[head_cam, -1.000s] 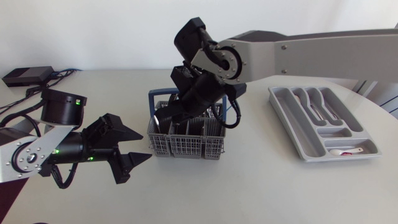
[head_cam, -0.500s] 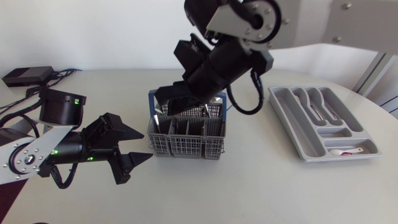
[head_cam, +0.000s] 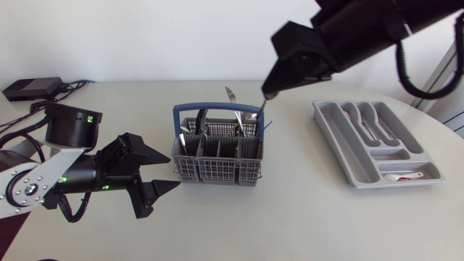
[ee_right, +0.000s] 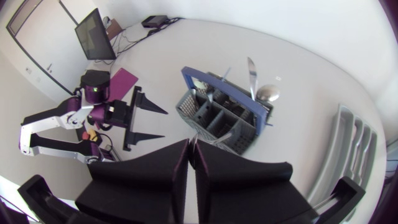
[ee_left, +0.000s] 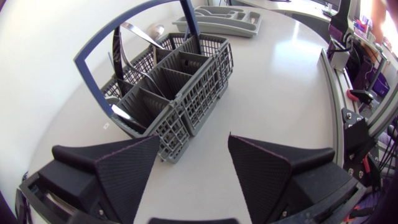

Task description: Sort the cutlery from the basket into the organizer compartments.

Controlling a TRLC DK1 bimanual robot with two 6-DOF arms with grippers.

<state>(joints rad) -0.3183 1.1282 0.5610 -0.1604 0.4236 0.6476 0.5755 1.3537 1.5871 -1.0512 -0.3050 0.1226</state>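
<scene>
Head view: worktop point(head_cam: 290, 217) carries the organizer point(head_cam: 341, 145) at right and the basket point(head_cam: 217, 163) at frame centre. Left gripper point(head_cam: 172, 172), lower left, gapes wide, empty. Right gripper point(head_cam: 270, 90), upper centre above the basket, pinches a thin utensil point(head_cam: 260, 109).

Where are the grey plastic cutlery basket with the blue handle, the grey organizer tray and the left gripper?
Grey plastic cutlery basket point(head_cam: 217, 172): head view, front wall.
Grey organizer tray point(head_cam: 337, 145): head view, rim facing the basket.
Left gripper point(head_cam: 172, 172): head view, midway between its fingers.
</scene>
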